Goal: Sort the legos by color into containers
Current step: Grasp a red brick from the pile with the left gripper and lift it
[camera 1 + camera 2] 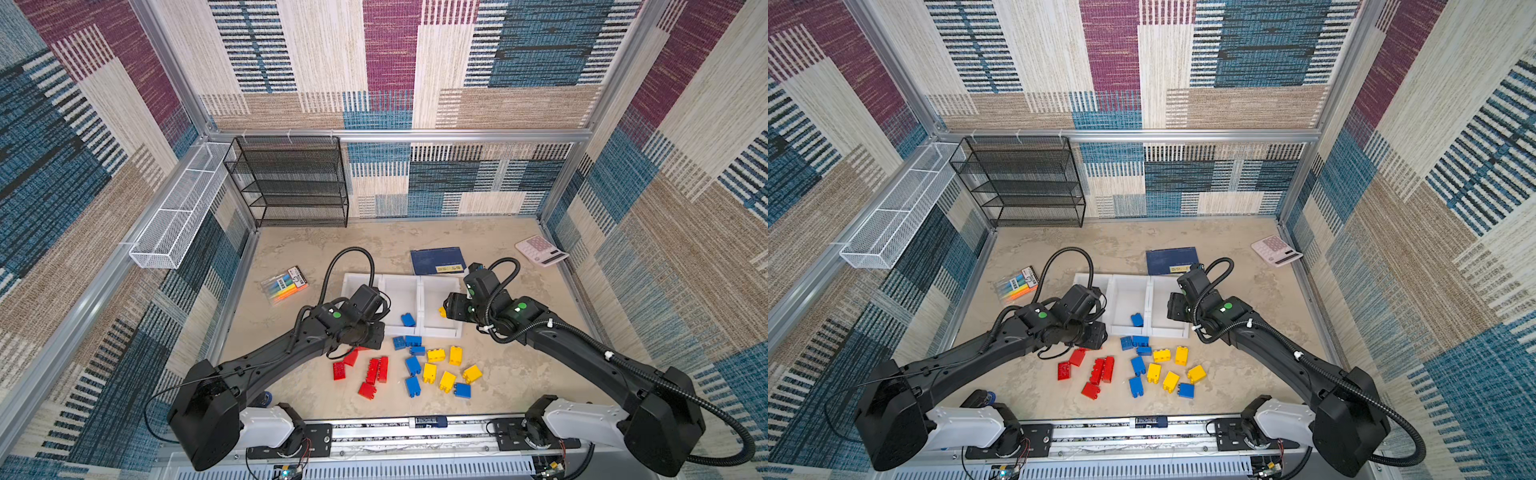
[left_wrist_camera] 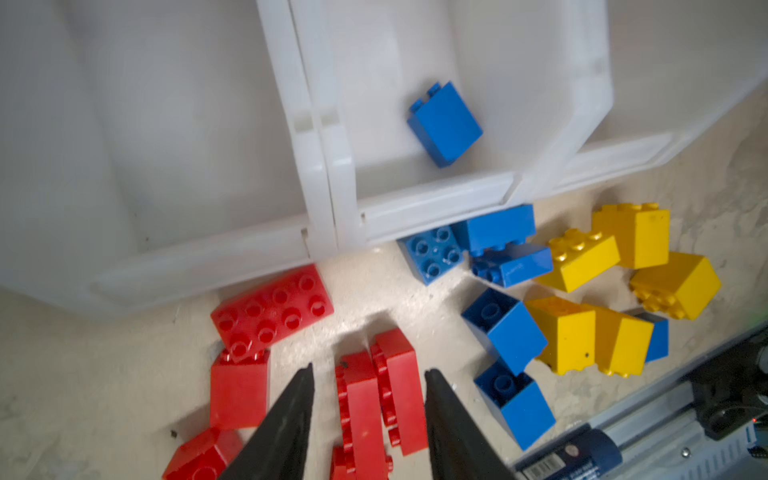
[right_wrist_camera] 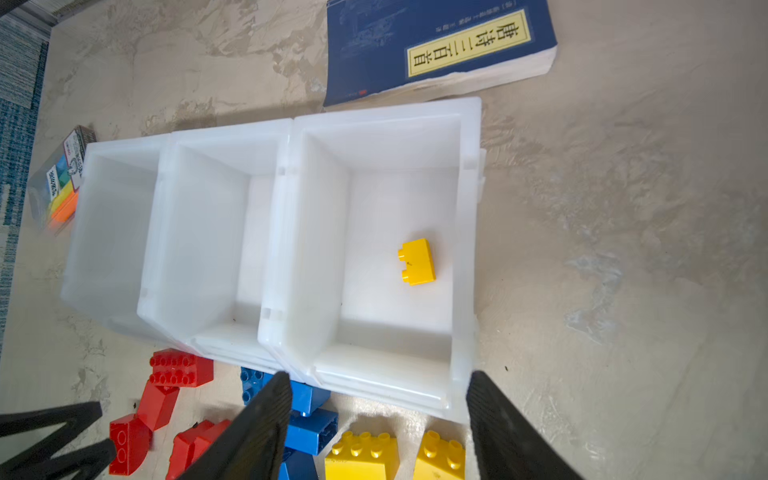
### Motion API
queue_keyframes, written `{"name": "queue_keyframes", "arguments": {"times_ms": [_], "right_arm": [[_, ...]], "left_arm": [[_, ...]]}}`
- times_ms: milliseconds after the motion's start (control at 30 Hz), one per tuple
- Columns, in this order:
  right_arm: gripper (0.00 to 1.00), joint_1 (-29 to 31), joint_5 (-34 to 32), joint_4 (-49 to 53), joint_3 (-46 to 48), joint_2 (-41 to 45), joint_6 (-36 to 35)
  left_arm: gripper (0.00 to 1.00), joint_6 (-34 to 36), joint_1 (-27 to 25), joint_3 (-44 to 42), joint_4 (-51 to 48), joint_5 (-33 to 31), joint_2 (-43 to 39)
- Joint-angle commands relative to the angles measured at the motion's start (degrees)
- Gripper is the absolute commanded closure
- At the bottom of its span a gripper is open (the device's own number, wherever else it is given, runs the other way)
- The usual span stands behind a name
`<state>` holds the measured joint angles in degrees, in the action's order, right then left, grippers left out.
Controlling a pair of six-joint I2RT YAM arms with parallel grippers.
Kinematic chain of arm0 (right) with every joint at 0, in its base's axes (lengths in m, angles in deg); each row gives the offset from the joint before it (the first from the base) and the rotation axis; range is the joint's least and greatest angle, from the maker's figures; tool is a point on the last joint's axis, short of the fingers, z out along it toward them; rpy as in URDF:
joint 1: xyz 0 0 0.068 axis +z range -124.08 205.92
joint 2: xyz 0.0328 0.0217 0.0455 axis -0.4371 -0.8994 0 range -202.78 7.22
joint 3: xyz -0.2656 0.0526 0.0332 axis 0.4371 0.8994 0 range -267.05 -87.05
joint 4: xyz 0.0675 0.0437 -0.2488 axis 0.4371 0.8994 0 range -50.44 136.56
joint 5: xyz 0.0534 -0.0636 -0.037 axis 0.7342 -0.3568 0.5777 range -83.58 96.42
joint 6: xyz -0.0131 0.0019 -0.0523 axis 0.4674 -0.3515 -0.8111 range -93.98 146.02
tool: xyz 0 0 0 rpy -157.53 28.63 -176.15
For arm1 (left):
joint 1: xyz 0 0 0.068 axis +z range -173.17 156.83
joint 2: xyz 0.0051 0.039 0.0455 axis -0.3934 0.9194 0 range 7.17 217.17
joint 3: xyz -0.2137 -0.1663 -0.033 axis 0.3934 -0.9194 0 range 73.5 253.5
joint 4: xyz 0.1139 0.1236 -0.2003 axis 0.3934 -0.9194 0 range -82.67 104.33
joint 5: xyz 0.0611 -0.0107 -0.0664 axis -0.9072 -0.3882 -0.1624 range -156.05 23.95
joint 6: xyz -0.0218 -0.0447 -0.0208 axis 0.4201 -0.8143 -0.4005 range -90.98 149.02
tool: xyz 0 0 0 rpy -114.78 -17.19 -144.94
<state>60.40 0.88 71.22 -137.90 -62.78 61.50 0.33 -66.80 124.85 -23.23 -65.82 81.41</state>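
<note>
Three white bins (image 1: 419, 299) are set side by side on the table (image 1: 311, 249). A blue brick (image 2: 444, 122) is contained in the middle bin and a yellow brick (image 3: 417, 262) in the right one. The other bricks are scattered just before the bins: reds (image 1: 376, 370) at the left, blues (image 1: 412, 365) in the middle, yellows (image 1: 448, 380) at the right. The left gripper (image 2: 368, 374) is held released, with its fingers parted over a red pair (image 2: 382, 399) and nothing grasped. The right gripper (image 3: 380, 376) is spread wide and empty by the right bin's front lip.
</note>
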Motion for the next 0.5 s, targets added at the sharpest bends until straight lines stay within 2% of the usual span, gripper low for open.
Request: {"name": "queue_keyframes", "arguments": {"times_ms": [0,233,467], "right_arm": [[0.30,-0.03,0.95,-2.37,-0.32,-0.55,-0.76],[0.30,-0.03,1.43,-3.43,0.36,-1.08,-0.42],[0.31,-0.03,1.50,-3.62,0.59,-1.28,-0.15]], "left_arm": [[0.53,-4.72,-0.81,-3.00,-3.18,-0.07,-1.86],[0.53,-7.25,-2.84,-8.97,-3.33,1.44,-3.37],[0.56,-6.77,-4.18,-8.16,-0.33,2.99,0.75]]}}
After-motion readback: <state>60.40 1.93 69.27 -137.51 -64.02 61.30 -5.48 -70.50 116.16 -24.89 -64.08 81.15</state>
